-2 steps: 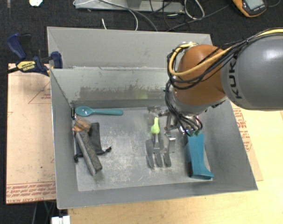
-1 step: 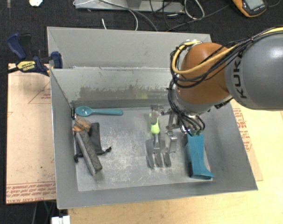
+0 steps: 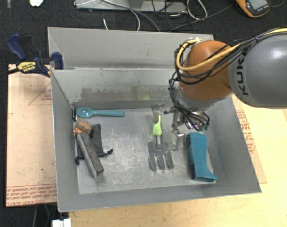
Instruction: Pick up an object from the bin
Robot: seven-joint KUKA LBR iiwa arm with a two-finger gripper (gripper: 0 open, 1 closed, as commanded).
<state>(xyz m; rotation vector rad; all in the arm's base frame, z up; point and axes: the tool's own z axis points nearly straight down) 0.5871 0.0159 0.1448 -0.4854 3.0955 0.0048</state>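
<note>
Camera view: approach step, no grip yet. Pincer (image 3: 168, 134) looks wide, low over green-handled fork (image 3: 157, 128), middle of bin (image 3: 127, 148); blue block (image 3: 199, 157) just right. Next: drop, straddle handle, close.

Setting: robotics lab. Evidence: a large grey industrial arm (image 3: 269, 74) lettered KUKA reaches over the grey metal bin (image 3: 63, 141) from the bin's right, with an orange wrist cover (image 3: 205, 70) looped in yellow and black cabling. Dark carpet (image 3: 30, 37) lies beyond and left of the bin. Past the bin's far wall are loose black cables (image 3: 157, 6) and flat grey equipment (image 3: 115, 1). An orange handheld unit (image 3: 250, 1) lies beyond its far right corner.
</note>
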